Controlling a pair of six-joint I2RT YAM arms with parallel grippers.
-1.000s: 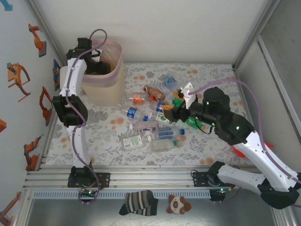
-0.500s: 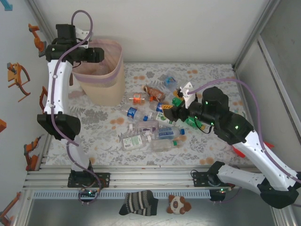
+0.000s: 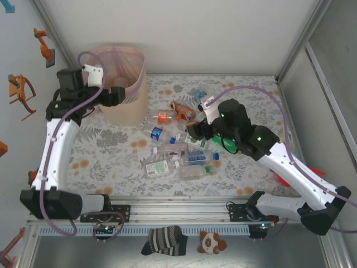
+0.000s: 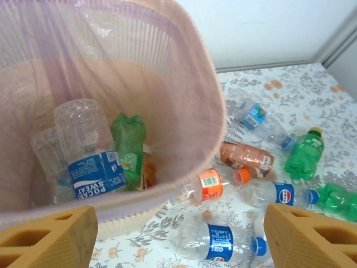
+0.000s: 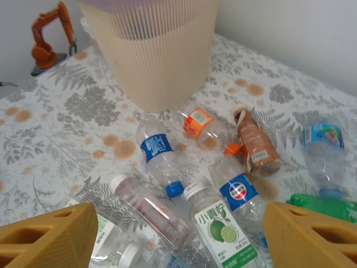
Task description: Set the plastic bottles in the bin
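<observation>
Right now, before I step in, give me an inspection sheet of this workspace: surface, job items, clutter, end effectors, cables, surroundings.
Surface: floral table, no spill seen.
Job's things: beige bin upright at far left, bottles inside; loose bottles piled mid-table.
Clutter: striped sock and soft toy on the near ledge.
End effectors: left end effector open, empty, at the bin's rim; right end effector open, empty, over the pile.
Cables: purple cables loop along both arms, no snag seen.
Surroundings: white walls; orange robot figures on the left wall.
</observation>
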